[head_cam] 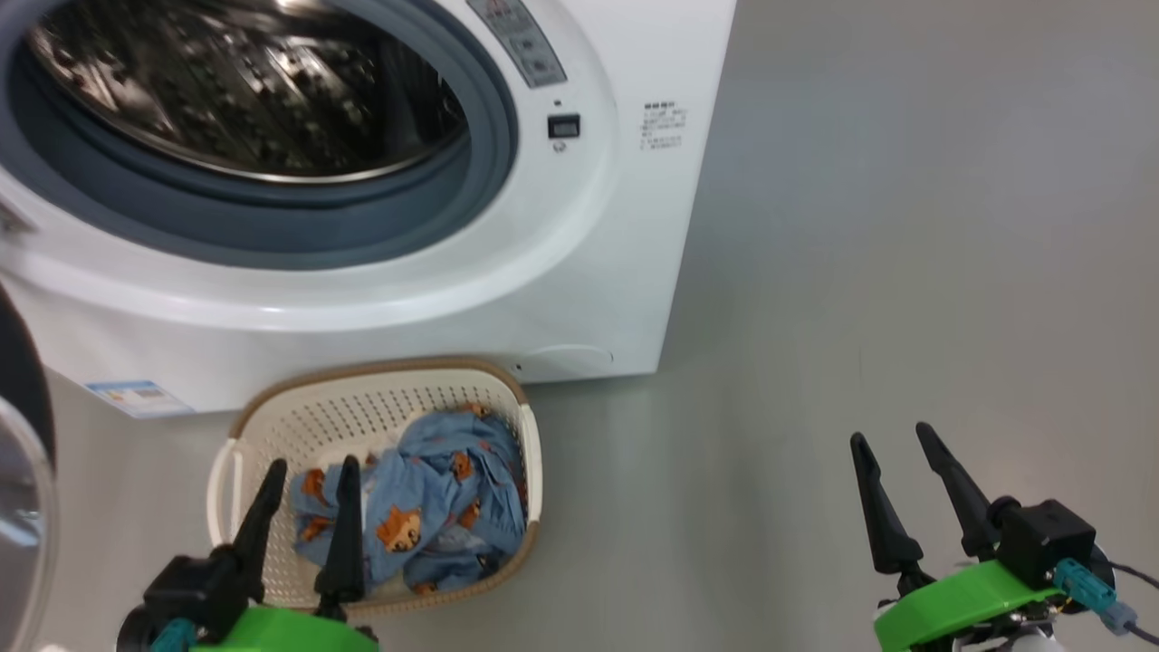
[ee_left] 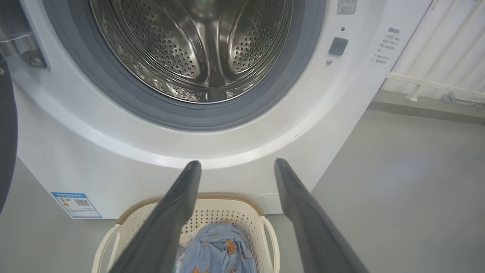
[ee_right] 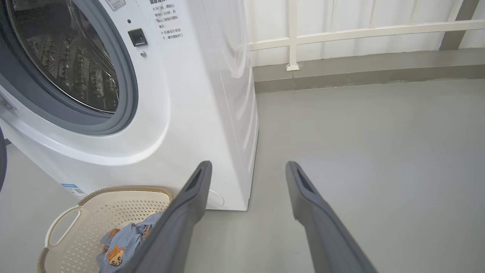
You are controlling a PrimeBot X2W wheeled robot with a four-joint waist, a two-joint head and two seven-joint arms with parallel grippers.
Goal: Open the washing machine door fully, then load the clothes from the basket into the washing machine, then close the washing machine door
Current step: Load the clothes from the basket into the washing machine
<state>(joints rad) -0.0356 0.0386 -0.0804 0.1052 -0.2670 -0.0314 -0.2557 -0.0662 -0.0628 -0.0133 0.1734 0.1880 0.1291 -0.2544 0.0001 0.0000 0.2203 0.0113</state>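
Now, you are working over a smooth, matte grey floor [head_cam: 860, 272] that runs ahead of your right gripper [head_cam: 890, 433] to a grey skirting strip [ee_right: 360, 76] and a white ribbed wall [ee_right: 360, 15] crossed by pale rails [ee_right: 360, 32]. That gripper hangs over bare floor, its two long dark fingers spread apart and holding nothing.

Off to its left stands the washing machine [head_cam: 579, 272], a big glossy white box with a rounded front. Your left gripper [head_cam: 312, 466] is parted too and empty, pointing at the machine's front below the mouth. Beyond its tips a thick grey rubber gasket [ee_left: 227, 119] rings a shiny steel drum [ee_left: 197, 49], perforated and ribbed.

The washing machine door [head_cam: 20, 507] stands swung open, well to the left of that gripper. It shows as a glossy black frame edge and a bulge of clear glass, with a metal hinge [ee_left: 22, 49] on the cabinet.

Below the left fingers, on the floor close in front of the machine, sits the basket [head_cam: 380, 367]. It is cream plastic dotted with small holes, round-cornered, with a brown woven-look rim and loop handles. The clothes [head_cam: 435, 507] lie crumpled inside it, soft light-blue fabric printed with orange fox faces. A small blue label [head_cam: 136, 397] sticks low on the machine, left of the basket.
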